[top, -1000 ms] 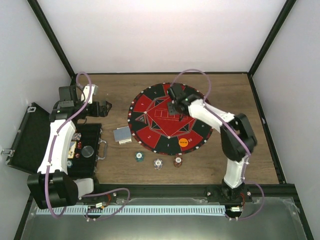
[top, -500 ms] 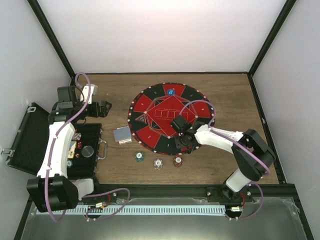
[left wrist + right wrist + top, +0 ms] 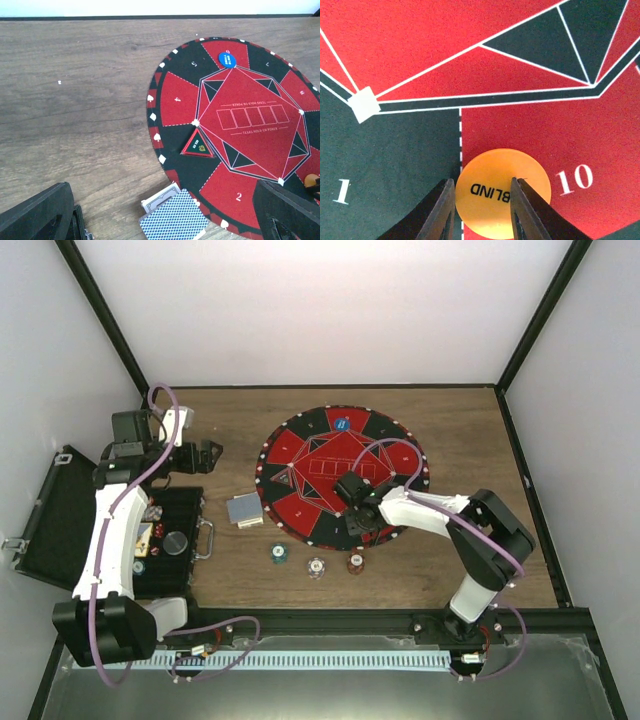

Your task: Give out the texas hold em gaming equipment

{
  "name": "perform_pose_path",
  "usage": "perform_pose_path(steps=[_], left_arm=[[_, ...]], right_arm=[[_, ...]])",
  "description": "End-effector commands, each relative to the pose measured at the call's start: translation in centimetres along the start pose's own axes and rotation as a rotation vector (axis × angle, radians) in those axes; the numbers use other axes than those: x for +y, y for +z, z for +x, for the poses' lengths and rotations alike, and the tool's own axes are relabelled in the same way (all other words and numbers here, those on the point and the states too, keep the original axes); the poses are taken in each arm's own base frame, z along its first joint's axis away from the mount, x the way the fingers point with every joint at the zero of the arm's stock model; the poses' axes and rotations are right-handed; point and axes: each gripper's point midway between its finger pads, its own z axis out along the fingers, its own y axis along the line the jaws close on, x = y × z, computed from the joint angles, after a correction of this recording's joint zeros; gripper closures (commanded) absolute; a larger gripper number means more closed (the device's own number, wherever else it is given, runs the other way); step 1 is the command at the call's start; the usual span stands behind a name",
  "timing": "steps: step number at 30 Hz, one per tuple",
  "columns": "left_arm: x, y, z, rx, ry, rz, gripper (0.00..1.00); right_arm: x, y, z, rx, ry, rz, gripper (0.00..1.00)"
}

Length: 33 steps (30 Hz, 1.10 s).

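A round red-and-black poker mat (image 3: pixel 300 455) lies mid-table. An orange disc (image 3: pixel 502 192) marked BLIND lies flat on it by the number 10. My right gripper (image 3: pixel 482 182) is low over this disc with its jaws narrowly open. One finger is at the disc's left edge and the other is over its face. From above, that gripper (image 3: pixel 362 522) hides the disc. A blue disc (image 3: pixel 342 423) lies on the mat's far section. A stack of blue-backed cards (image 3: pixel 172 220) sits off the mat's left edge. My left gripper (image 3: pixel 205 455) hangs wide open and holds nothing.
Three poker chips (image 3: pixel 278 553), (image 3: pixel 317 566), (image 3: pixel 355 562) lie in a row on the wood in front of the mat. An open black case (image 3: pixel 170 530) with more chips sits at the left. A triangular marker (image 3: pixel 197 146) rests on the mat's left side.
My right arm swung from the mat's far side to its near edge, over the orange disc, and its jaws narrowed. The blue disc now shows on the far section. The left arm barely moved.
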Motion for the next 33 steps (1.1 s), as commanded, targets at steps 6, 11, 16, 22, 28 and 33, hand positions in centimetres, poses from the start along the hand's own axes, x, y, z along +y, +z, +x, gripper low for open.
perform_pose_path(steps=[6, 11, 16, 22, 28, 33], left_arm=[[-0.4, -0.8, -1.5, -0.031, 0.004, 0.014, 0.0], [-0.4, -0.9, -1.6, -0.031, 0.011, 0.012, 0.0], [-0.4, -0.9, -1.7, -0.029, 0.015, 0.012, 0.0], [-0.3, -0.8, -1.7, -0.019, 0.018, 0.009, 0.0], [0.1, -1.0, -1.5, -0.003, 0.034, -0.018, 0.0], [0.8, -0.9, -0.8, 0.041, 0.04, -0.057, 0.0]], right_arm=[[-3.9, 1.0, 0.8, 0.033, 0.002, 0.238, 0.71], [-6.1, 1.2, 1.0, 0.043, 0.049, 0.29, 0.71], [-8.2, 1.1, -0.3, 0.017, 0.134, 0.249, 0.71], [-9.8, 1.2, -1.7, 0.008, 0.15, 0.267, 0.71], [-9.3, -1.6, -4.2, -0.061, 0.133, 0.248, 0.68], [-4.7, -7.8, -8.0, -0.199, 0.087, 0.093, 0.52]])
